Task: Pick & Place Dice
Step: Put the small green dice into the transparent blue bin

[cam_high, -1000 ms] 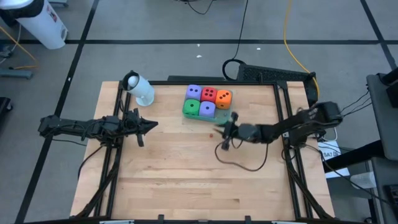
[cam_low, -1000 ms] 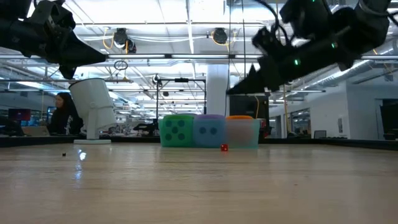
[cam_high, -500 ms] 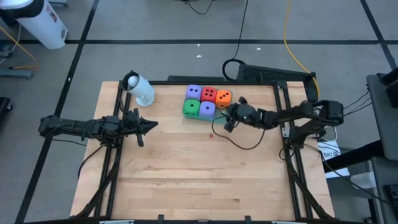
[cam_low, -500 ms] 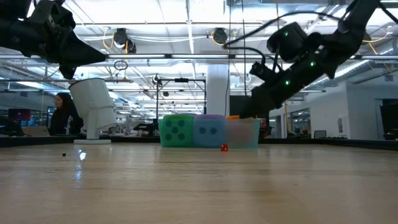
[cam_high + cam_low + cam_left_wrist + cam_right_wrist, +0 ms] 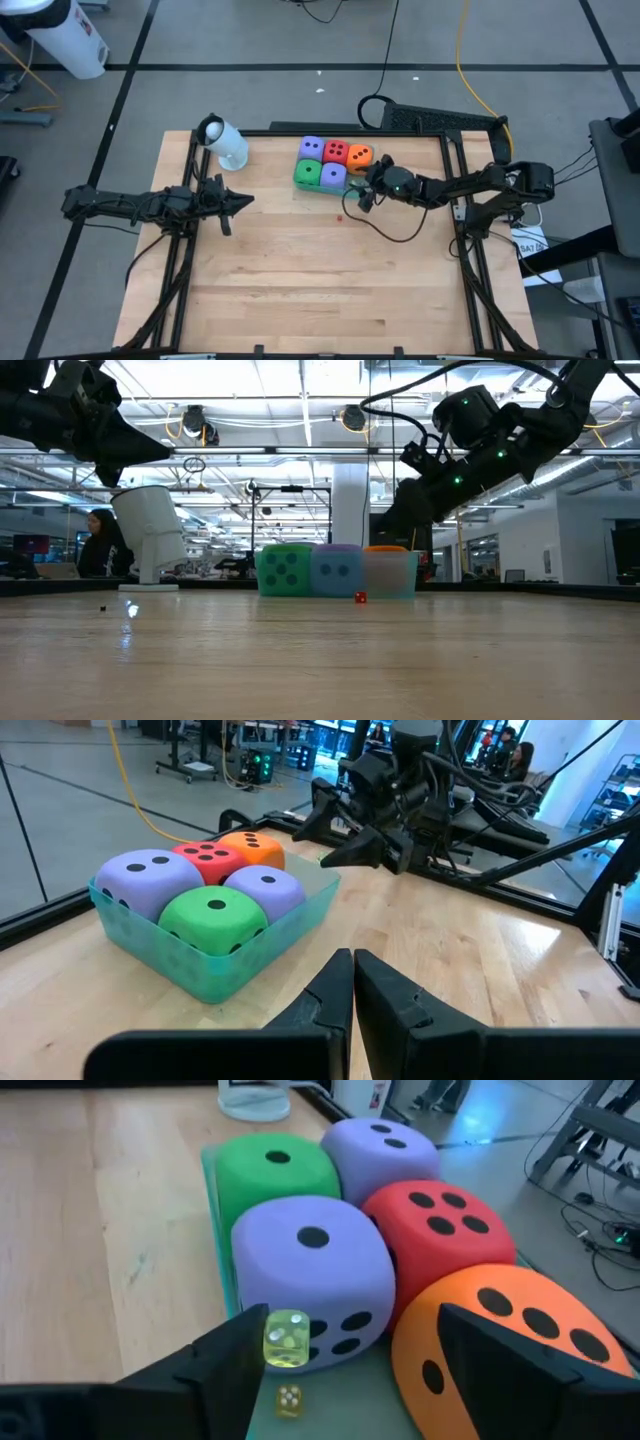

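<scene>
A translucent green tray (image 5: pixel 270 945) at the table's far middle holds two purple dice, a green one (image 5: pixel 307 173), a red one (image 5: pixel 335 152) and an orange one (image 5: pixel 359 156). My right gripper (image 5: pixel 362 192) hangs open over the tray's right end, next to the near purple die (image 5: pixel 310 1275). A tiny yellow see-through die (image 5: pixel 287 1337) shows between its fingers, close to one finger (image 5: pixel 215 1365). A smaller yellow shape (image 5: pixel 289 1398) lies below it on the tray floor. My left gripper (image 5: pixel 352 982) waits shut above the table's left side. My right gripper stands open with the tiny yellow die beside the inner face of one finger. I cannot tell whether the finger touches the die or the die is loose in the air.
A tiny red die (image 5: pixel 340 217) lies on the bare wood in front of the tray. A white cylindrical object (image 5: pixel 222 142) stands at the far left. A dark cable (image 5: pixel 390 232) loops from my right arm above the table. The near half of the table is bare wood.
My right gripper has swung from above the table's middle toward the far edge, arriving over the tray's right end beside the orange and purple dice, and has then held there. The big dice and the tray have not moved.
</scene>
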